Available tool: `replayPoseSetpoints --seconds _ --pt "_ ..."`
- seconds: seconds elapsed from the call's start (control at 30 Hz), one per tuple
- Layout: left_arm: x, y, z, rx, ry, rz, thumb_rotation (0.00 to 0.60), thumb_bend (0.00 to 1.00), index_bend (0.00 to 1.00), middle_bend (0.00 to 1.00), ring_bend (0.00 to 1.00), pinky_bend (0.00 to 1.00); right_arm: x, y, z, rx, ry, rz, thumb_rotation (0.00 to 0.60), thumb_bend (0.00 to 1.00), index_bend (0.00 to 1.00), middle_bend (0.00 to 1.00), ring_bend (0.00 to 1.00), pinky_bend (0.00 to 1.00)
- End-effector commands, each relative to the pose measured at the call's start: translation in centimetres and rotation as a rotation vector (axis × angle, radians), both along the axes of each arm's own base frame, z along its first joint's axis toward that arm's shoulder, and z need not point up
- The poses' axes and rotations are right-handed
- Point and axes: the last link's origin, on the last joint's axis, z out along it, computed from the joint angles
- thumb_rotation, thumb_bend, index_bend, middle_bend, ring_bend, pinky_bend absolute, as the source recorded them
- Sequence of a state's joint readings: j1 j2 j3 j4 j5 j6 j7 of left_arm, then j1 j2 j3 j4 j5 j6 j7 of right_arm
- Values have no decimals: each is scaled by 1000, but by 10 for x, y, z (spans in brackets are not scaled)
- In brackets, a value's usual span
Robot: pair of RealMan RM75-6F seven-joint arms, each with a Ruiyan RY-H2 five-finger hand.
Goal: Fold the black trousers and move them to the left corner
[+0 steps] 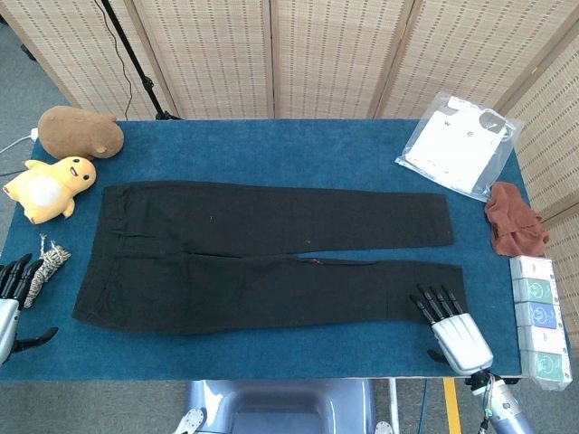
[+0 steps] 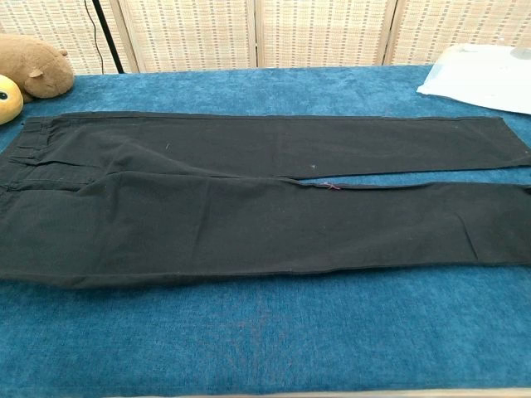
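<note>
We see a table covered in deep blue carpet-like cloth (image 1: 271, 145), and on it the long black fabric trousers (image 1: 262, 258) lie spread out flat at full length, waistband toward the left side of the picture and both legs reaching to the right, the two legs side by side with a thin gap between them. From this we judge that the task has barely begun: no fold has been made, and the trousers sit across the middle of the table, not in the left corner. Everything is left to do, the folding and then the carrying. Our right hand (image 1: 450, 325) hovers at the near edge, fingers spread and holding nothing, its dark fingertips just at the hem of the nearer leg; we cannot tell if they touch the cloth. Our left hand (image 1: 11, 294) waits at the near left edge, also spread and empty, just beside the waistband end. Smaller things ring the trousers: a clear plastic bag of white fabric (image 1: 457, 145), a brown plush animal (image 1: 80, 131), a yellow plush duck (image 1: 47, 188), a crumpled rust-brown cloth (image 1: 516, 219), and a row of small pale packets (image 1: 540, 321) at the right edge
</note>
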State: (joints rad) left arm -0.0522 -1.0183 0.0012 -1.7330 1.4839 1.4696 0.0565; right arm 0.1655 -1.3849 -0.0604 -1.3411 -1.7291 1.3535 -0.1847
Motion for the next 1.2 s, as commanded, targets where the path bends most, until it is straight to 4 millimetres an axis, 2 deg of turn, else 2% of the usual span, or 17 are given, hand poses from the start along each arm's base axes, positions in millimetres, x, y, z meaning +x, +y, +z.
replayPoseSetpoints --seconds 0.03,0.33,1.2 --pt "-1 0 2 4 -8 5 600 0 0 0 0 0 1 -10 -11 -6 11 26 600 0 75 0 0 0" --pt "-3 -1 6 9 -27 7 600 0 0 0 0 0 -8 -23 -13 -49 69 27 600 0 110 8 0 0" --pt "-3 -2 5 6 -29 12 600 0 0 0 0 0 -22 -39 -27 -78 137 -8 600 0 167 32 0 0"
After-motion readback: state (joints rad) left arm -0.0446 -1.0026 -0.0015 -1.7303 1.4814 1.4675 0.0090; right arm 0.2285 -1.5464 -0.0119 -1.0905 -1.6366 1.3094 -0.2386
